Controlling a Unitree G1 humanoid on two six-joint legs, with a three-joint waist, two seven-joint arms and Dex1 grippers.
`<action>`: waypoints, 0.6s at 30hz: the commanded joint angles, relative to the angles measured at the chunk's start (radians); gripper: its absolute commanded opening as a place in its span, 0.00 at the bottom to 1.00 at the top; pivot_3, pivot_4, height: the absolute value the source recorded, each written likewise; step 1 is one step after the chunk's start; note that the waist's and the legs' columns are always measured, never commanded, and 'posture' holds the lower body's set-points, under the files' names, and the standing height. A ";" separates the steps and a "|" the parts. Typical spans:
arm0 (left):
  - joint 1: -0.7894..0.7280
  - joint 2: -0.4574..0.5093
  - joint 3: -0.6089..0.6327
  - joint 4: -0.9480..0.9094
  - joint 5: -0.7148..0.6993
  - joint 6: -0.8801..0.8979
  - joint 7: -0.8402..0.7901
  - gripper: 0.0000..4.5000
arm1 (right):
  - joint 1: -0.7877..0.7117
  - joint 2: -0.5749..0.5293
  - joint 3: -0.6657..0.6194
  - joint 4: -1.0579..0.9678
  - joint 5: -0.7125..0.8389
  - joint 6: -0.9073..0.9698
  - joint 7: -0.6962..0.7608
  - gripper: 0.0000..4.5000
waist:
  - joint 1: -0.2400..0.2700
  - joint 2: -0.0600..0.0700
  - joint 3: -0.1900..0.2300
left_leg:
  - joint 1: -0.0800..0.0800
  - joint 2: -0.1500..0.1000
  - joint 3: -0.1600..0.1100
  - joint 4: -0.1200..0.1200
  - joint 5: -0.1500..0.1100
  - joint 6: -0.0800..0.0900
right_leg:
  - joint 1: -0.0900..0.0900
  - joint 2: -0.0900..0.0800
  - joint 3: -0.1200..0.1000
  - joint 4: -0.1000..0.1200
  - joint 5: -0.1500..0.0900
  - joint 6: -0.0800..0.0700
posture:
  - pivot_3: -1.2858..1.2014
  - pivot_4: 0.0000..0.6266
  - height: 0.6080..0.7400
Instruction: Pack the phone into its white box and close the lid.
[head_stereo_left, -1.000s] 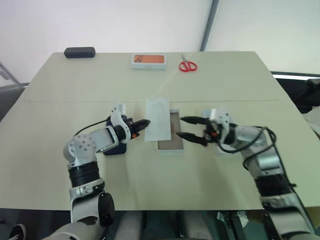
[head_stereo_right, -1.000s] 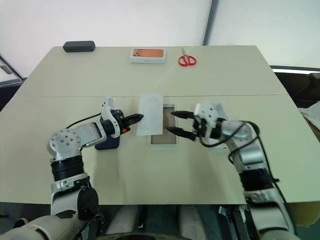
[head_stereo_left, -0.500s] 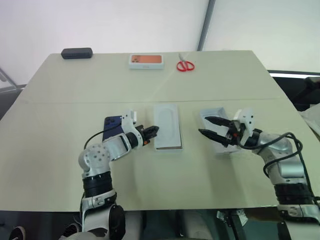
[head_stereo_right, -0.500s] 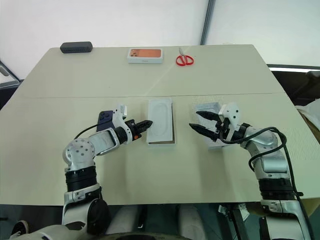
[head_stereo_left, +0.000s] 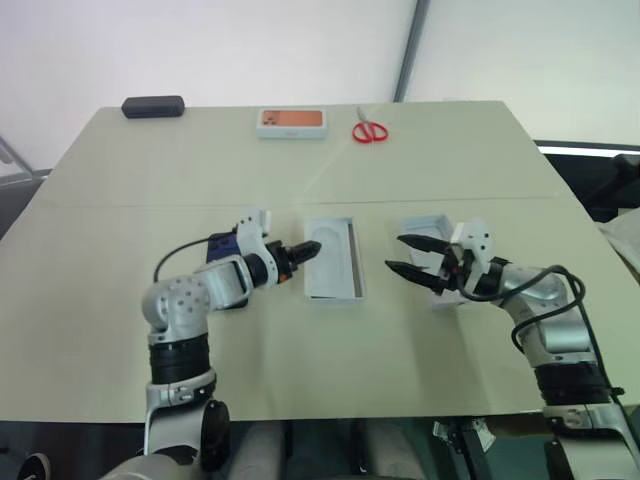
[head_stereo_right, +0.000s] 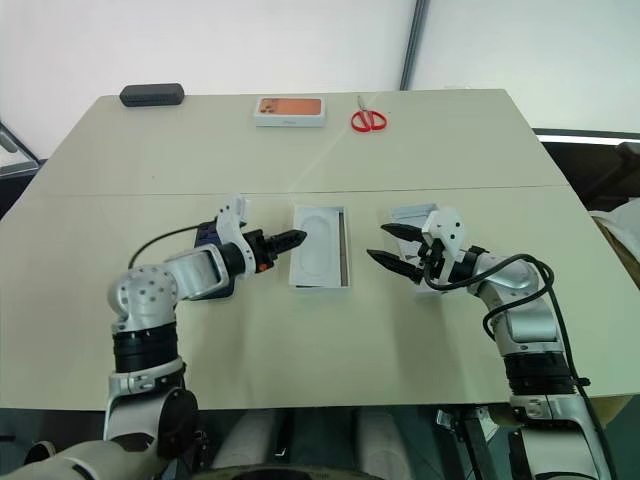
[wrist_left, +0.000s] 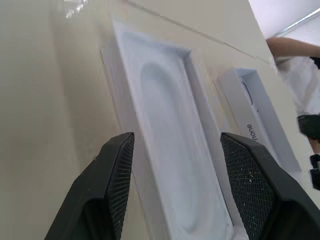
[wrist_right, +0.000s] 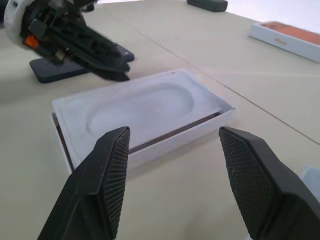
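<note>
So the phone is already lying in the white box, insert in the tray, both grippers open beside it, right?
Not quite. The phone lies on the table behind the left gripper, as the left eye view shows. The white box holds the insert alone; the right gripper is open too.

Both arms reach in toward the white box (head_stereo_left: 333, 270) from opposite sides. The left gripper (head_stereo_left: 306, 252) hovers at its left edge, jaws parted and empty. The right gripper (head_stereo_left: 402, 254) hangs just right of it, fingers spread wide, holding nothing.
</note>
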 joint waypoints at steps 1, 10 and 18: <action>-0.025 0.021 -0.025 -0.037 -0.029 0.003 -0.051 0.65 | -0.037 0.016 -0.004 -0.014 0.008 -0.017 -0.009 0.66 | 0.001 0.000 0.000 | 0.000 0.000 0.000 0.000 0.000 0.000 | 0.000 -0.001 0.000 0.000 0.000 0.000 | 0.52 0.24 1.00; 0.132 0.225 -0.174 -0.175 0.156 -0.363 -0.299 0.66 | -0.095 0.126 0.064 -0.083 -0.018 0.015 -0.118 0.54 | -0.009 0.002 0.001 | 0.000 0.001 0.001 -0.002 0.003 -0.005 | -0.001 0.000 0.001 -0.001 0.000 0.000 | 0.52 0.24 1.00; 0.275 0.421 -0.121 -0.121 0.226 -0.661 -0.564 0.66 | -0.137 0.222 0.216 0.023 -0.244 -0.069 -0.258 0.01 | 0.004 0.003 0.002 | -0.001 0.001 0.001 -0.010 0.004 -0.006 | -0.005 -0.001 0.002 -0.001 0.000 -0.002 | 0.52 0.24 1.00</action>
